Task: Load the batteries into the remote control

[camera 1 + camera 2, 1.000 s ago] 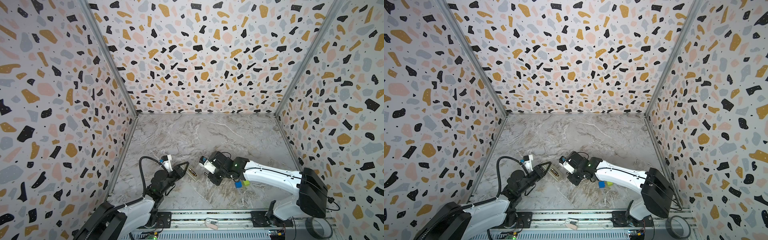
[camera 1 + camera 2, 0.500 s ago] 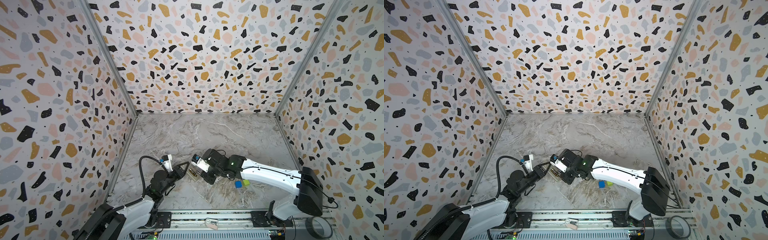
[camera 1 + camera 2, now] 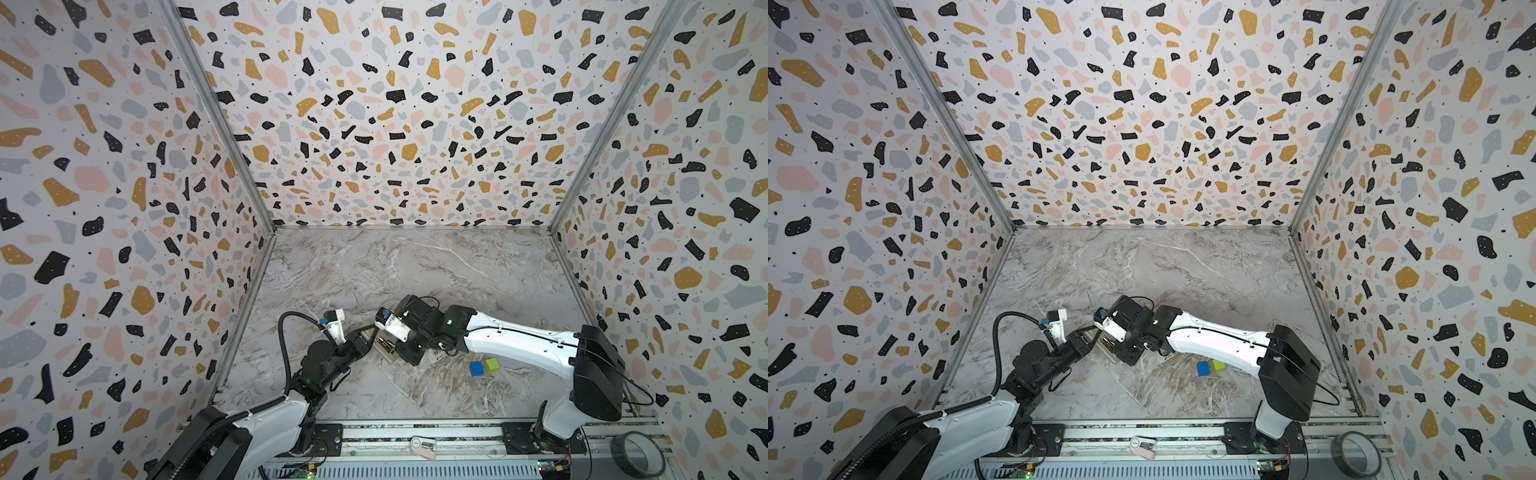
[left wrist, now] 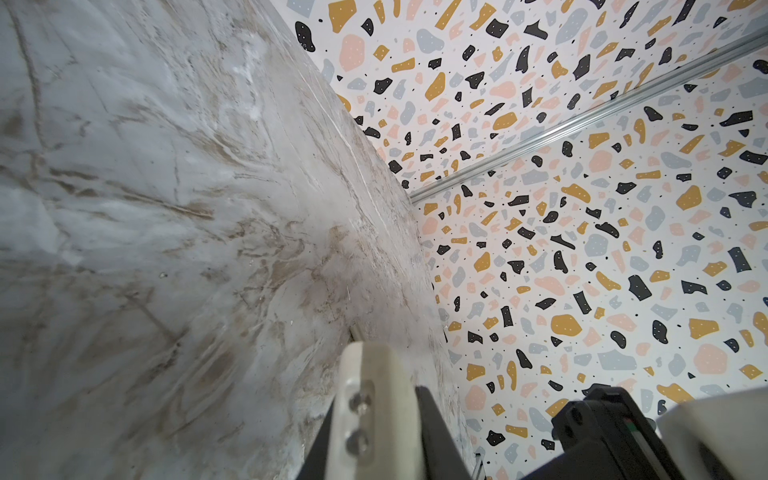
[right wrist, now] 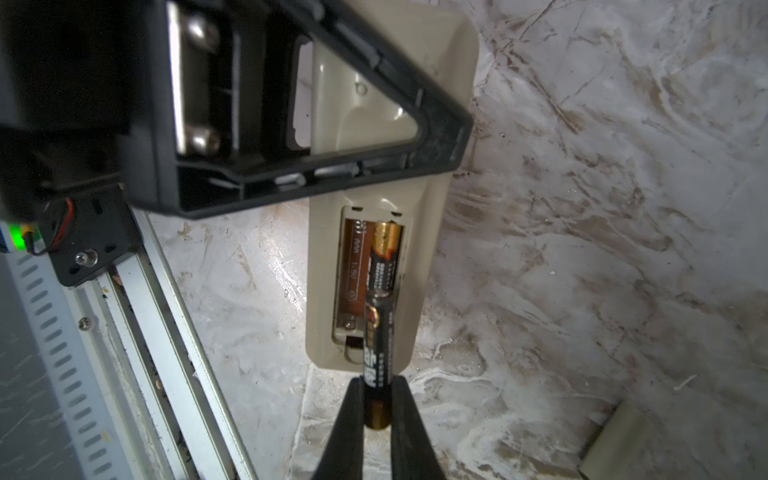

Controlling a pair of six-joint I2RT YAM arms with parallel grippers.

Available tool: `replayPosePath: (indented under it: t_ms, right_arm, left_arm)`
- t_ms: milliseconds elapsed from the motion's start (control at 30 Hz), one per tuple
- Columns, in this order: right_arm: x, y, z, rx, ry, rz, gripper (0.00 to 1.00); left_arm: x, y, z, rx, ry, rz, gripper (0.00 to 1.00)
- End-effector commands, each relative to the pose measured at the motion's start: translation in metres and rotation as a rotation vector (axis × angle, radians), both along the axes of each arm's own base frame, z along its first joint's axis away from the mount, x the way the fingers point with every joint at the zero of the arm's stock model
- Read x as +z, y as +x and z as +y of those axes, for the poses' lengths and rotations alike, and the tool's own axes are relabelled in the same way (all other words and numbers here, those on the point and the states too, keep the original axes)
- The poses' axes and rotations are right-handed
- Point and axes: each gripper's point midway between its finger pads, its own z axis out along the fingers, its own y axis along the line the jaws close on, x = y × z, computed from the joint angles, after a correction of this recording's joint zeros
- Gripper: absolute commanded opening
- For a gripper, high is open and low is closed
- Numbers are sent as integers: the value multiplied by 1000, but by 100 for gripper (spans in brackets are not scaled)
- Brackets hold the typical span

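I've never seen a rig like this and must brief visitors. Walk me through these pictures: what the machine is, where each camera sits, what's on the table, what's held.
This is a two-armed robot: a left arm and a right arm, each ending in a two-fingered gripper, working over a marble-patterned table. The two wide pictures come from two separate cameras above, looking down on everything. The two close-ups come from cameras on the arms' wrists.

The left gripper is clamped on a cream remote control, turned back up with its battery recess open. One battery lies in the recess. The right gripper pinches a second battery close by the recess.

A blue cube and a green cube sit side by side on the table. The left wrist picture shows mostly table and wall.
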Motion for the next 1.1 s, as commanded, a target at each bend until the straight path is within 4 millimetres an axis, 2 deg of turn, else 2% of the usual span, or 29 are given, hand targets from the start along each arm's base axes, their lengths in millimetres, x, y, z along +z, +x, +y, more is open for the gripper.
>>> replayPosePath:
  t_ms: [0,333,1067]
  right_arm:
    - [13,1,6,14,16,-15,0]
    - [9,2,15,30,20,-4,0]
    - [-2,3,20,29,14,12,0]
  left_arm:
    - [3,-3,3,-4,3,-43,0]
    - [2,-3,2,-5,3,-41,0]
    - [-2,-4,3,-5,8,-32,0]
